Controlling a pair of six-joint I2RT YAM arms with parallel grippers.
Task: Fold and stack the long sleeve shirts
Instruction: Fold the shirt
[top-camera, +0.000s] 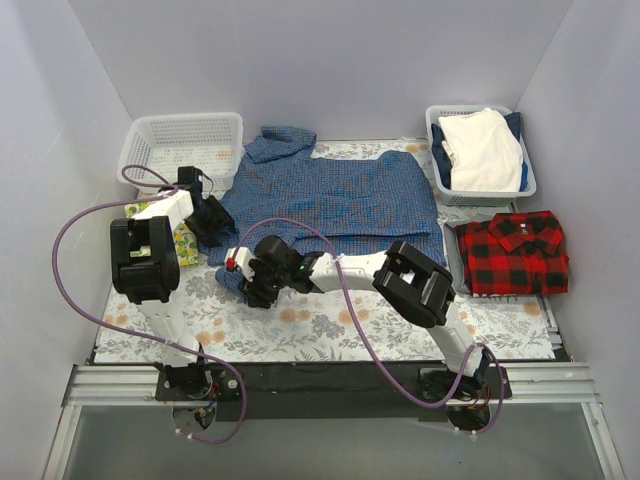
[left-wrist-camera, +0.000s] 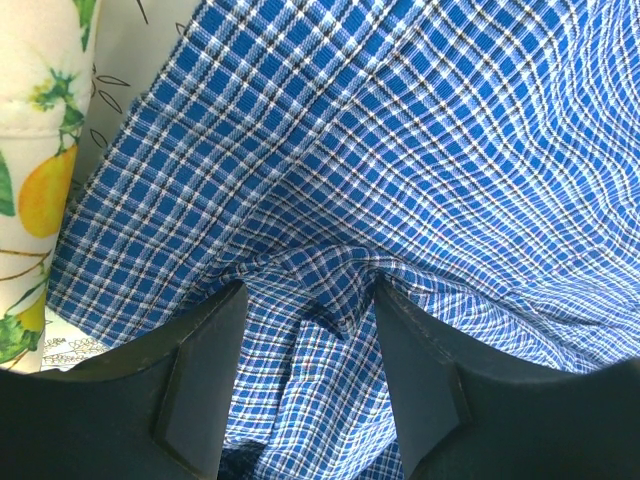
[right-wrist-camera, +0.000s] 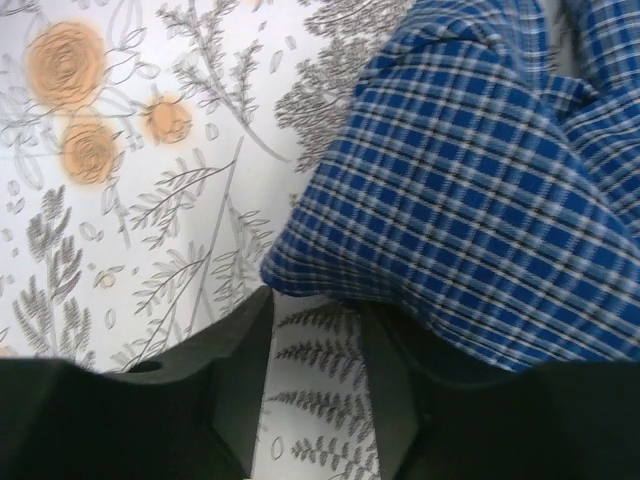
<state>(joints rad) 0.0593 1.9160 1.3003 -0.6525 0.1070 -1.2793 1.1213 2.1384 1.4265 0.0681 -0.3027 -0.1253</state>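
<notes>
A blue shirt (top-camera: 335, 200) lies spread across the floral tablecloth (top-camera: 320, 325); a folded plaid shirt (top-camera: 514, 252) sits at the right edge. The left gripper (left-wrist-camera: 308, 375) stands part open over a bunched fold of the blue shirt at its left side. The right gripper (right-wrist-camera: 315, 385) is closing on the shirt's lower-left corner.

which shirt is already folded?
The red-and-black plaid shirt, a neat folded rectangle at the table's right edge. The blue checked shirt is spread flat mid-table, with both hands at its left side.
</notes>
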